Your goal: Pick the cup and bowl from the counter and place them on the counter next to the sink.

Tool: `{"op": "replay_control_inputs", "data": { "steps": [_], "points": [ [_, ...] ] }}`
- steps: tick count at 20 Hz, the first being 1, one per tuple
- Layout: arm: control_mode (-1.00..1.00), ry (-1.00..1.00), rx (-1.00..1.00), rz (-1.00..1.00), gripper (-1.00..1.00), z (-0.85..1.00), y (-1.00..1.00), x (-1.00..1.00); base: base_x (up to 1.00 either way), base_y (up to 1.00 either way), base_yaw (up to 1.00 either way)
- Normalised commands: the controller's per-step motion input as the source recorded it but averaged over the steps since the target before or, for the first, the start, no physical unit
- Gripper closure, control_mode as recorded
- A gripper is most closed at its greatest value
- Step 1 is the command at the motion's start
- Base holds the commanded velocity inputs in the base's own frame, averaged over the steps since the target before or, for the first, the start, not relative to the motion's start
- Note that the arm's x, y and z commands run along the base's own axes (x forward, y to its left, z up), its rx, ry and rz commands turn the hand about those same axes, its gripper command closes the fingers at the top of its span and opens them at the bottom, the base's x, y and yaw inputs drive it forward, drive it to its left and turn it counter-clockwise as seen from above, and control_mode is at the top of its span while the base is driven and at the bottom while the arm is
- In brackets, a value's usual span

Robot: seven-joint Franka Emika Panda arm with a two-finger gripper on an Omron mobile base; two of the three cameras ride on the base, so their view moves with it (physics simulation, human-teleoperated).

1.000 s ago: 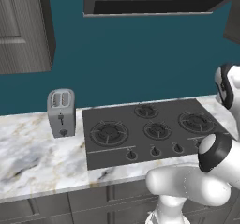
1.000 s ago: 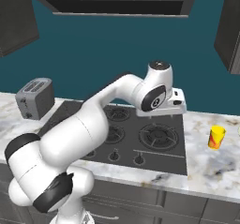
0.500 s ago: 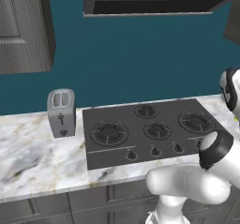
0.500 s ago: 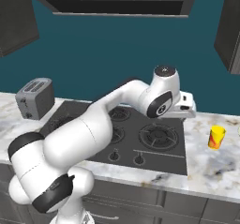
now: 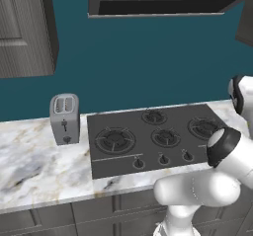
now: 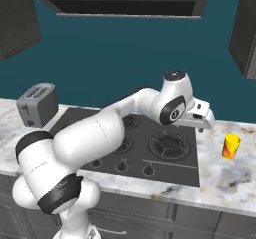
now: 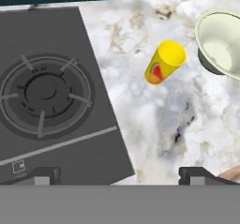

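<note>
Marble counter [image 7: 154, 124] lies right under us, and our gripper [image 7: 117, 174] hangs above it with the jaws spread wide, pinching nothing. A little further on stands the yellow cup [image 7: 165, 63], upright on the stone just beside the black stovetop [image 7: 51, 101]. Beyond it, near the cup, sits the bowl [image 7: 220, 42], also on the counter. By our reckoning we've carried nothing yet: both pickups and both placements remain.
</note>
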Motion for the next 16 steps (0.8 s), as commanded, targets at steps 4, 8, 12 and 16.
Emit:
{"op": "replay_control_inputs", "data": {
  "steps": [4, 8, 12, 16],
  "points": [
    [-1.0, 0.04, 0.0, 0.0, -1.0, -0.12, -0.63, 0.44, 0.0, 0.0, 0.0],
    [-1.0, 0.03, 0.01, 0.01, -1.0, -0.1, -0.5, 0.38, 0.0, 0.0, 0.0],
    [-1.0, 0.0, 0.0, 0.03, -1.0, 0.0, -0.27, 0.15, 0.0, 0.0, 0.0],
    [-1.0, 0.0, 0.02, 0.05, -1.0, 0.0, -0.22, 0.14, 0.0, 0.0, 0.0]
  ]
}}
